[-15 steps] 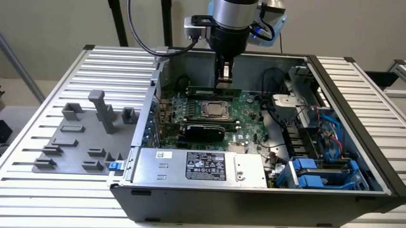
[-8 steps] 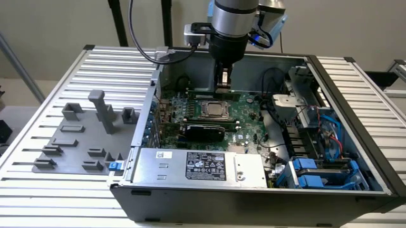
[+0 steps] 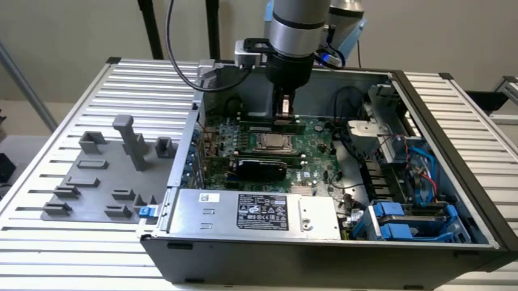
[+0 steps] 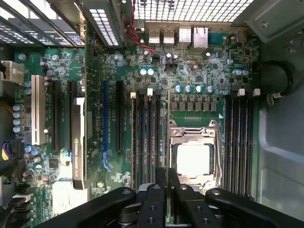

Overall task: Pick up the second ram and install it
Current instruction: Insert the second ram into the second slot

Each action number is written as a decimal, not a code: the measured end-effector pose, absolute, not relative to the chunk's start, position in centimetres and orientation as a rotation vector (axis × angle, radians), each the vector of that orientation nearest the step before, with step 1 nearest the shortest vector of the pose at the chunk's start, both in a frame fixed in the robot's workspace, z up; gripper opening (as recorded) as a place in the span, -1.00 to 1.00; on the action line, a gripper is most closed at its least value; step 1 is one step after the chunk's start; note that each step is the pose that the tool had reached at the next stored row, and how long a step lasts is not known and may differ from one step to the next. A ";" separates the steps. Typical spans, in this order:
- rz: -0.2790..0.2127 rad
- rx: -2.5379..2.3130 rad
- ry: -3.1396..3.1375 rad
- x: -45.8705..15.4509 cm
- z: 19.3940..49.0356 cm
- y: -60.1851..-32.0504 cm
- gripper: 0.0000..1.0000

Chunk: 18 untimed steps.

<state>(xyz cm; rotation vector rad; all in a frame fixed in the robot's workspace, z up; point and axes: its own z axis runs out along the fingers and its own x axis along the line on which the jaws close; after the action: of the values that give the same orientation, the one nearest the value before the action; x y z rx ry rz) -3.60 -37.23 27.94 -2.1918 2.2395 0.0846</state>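
The second ram (image 3: pixel 261 127) is a long green strip held on edge in the air above the board, beside the CPU socket (image 3: pixel 271 143), inside the open computer case. My gripper (image 3: pixel 285 115) reaches straight down onto it from above. In the wrist view the strip (image 4: pixel 168 128) shows edge-on as a thin line running beside the socket (image 4: pixel 192 159). It runs in between my black fingertips, and the gripper (image 4: pixel 167 183) is shut on it. Memory slots (image 4: pixel 145 137) with white latches lie beside it, and another bank (image 4: pixel 237 142) lies across the socket.
A wider black card (image 3: pixel 259 165) sits in a slot on the near side of the socket. A grey fixture (image 3: pixel 105 176) with upright blocks stands on the slatted table at the exterior view's left. The power supply (image 3: pixel 251 212) and blue drive cages (image 3: pixel 404 221) line the case front.
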 end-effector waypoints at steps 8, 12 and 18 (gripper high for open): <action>0.085 -2.192 2.239 -3.6 26.5 -37.6 -1.00; 0.085 -2.192 2.239 -3.6 25.8 -38.0 -1.00; 0.085 -2.192 2.240 -3.6 24.7 -38.4 -1.00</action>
<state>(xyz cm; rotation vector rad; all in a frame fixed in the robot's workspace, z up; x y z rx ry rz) -3.61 -38.41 24.67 -2.1915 2.2395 0.0847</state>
